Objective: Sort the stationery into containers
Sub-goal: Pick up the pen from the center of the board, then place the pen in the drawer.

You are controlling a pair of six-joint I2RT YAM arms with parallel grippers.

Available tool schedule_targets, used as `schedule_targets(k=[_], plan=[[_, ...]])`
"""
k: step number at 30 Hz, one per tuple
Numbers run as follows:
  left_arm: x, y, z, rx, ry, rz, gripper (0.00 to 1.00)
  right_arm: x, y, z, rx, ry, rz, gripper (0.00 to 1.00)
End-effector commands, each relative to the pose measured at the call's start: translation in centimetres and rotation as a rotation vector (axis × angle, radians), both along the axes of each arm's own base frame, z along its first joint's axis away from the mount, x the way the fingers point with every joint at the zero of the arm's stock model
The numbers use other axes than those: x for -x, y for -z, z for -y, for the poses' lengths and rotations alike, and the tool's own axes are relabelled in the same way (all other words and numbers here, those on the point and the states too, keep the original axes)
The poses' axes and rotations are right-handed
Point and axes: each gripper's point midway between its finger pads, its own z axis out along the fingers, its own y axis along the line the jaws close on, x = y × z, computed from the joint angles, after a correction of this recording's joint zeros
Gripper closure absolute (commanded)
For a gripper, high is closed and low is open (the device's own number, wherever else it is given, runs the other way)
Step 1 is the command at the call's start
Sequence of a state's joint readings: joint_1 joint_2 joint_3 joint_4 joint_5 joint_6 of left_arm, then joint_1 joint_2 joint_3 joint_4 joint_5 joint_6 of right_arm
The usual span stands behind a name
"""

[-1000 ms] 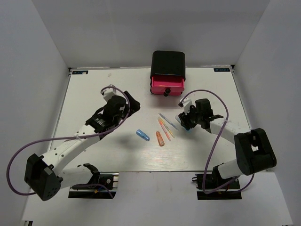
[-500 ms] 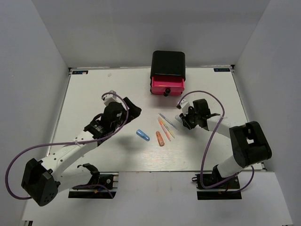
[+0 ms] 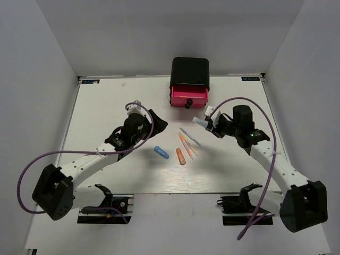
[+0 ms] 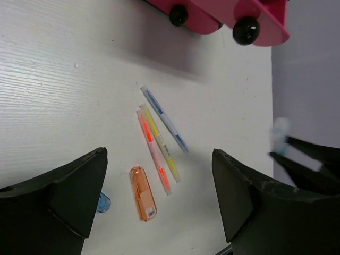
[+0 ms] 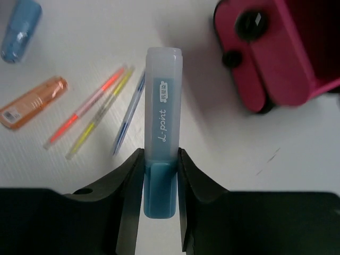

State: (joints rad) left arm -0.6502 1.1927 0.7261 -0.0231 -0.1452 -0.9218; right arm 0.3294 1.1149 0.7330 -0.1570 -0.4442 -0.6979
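Most of blue marker [image 4: 104, 202] hidden behind left gripper [image 4: 158, 155] | drawers [image 4: 215, 9] cropped

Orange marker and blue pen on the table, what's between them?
Two thin pens, side by side: a pink pen by the orange marker, a yellow pen by the blue pen. The left wrist view shows it.

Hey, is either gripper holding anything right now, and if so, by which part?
The right gripper holds the pale blue marker by its darker blue end; the frosted cap end sticks out. The left gripper is open and empty.
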Motion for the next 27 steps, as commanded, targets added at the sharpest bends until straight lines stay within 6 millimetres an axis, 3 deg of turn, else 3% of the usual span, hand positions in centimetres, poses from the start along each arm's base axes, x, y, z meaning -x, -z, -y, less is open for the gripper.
schedule_targets(k=[1, 9, 10, 11, 12, 14, 15, 17, 21, 22, 24, 25, 27], plan=[[-0.8, -1.1, 2.0, 0.030, 0.070, 0.043, 0.11, -0.2, -5.9, -2.9, -0.089, -0.189, 0.162, 0.90], [-1.9, -0.6, 3.5, 0.030, 0.103, 0.038, 0.11, -5.9, -12.9, -4.8, -0.117, -0.212, 0.386, 0.90], [-1.9, -0.8, 3.7, 0.040, 0.111, 0.046, 0.11, -6.7, -12.5, -5.1, -0.110, -0.213, 0.383, 0.90], [-1.9, -0.8, 3.7, 0.040, 0.111, 0.046, 0.11, -7.4, -13.7, -5.3, -0.116, -0.213, 0.417, 0.90], [-1.9, -0.8, 3.7, 0.040, 0.111, 0.046, 0.11, -8.5, -12.5, -5.5, -0.108, -0.208, 0.391, 0.90], [-1.8, -0.9, 3.9, 0.043, 0.120, 0.044, 0.11, -9.8, -14.9, -6.1, -0.123, -0.205, 0.450, 0.90], [-1.5, -0.9, 4.2, 0.043, 0.129, 0.044, 0.11, -10.7, -13.9, -6.3, -0.118, -0.202, 0.428, 0.90], [-1.4, -0.8, 4.0, 0.043, 0.129, 0.044, 0.11, -11.9, -15.5, -6.5, -0.122, -0.192, 0.475, 0.90], [-1.1, -0.5, 3.8, 0.051, 0.125, 0.039, 0.11, -14.4, -14.8, -6.9, -0.094, -0.182, 0.478, 0.87], [-1.0, -0.9, 3.8, 0.056, 0.125, 0.047, 0.11, -15.3, -13.8, -7.1, -0.086, -0.181, 0.463, 0.87], [-1.1, -0.7, 3.6, 0.047, 0.116, 0.042, 0.11, -15.9, -14.0, -7.2, -0.082, -0.179, 0.460, 0.83], [-1.1, -0.7, 3.6, 0.047, 0.115, 0.042, 0.11, -16.5, -12.7, -7.4, -0.073, -0.178, 0.431, 0.82], [-1.2, -1.0, 3.4, 0.049, 0.106, 0.052, 0.11, -17.1, -12.5, -7.4, -0.064, -0.169, 0.422, 0.76]])
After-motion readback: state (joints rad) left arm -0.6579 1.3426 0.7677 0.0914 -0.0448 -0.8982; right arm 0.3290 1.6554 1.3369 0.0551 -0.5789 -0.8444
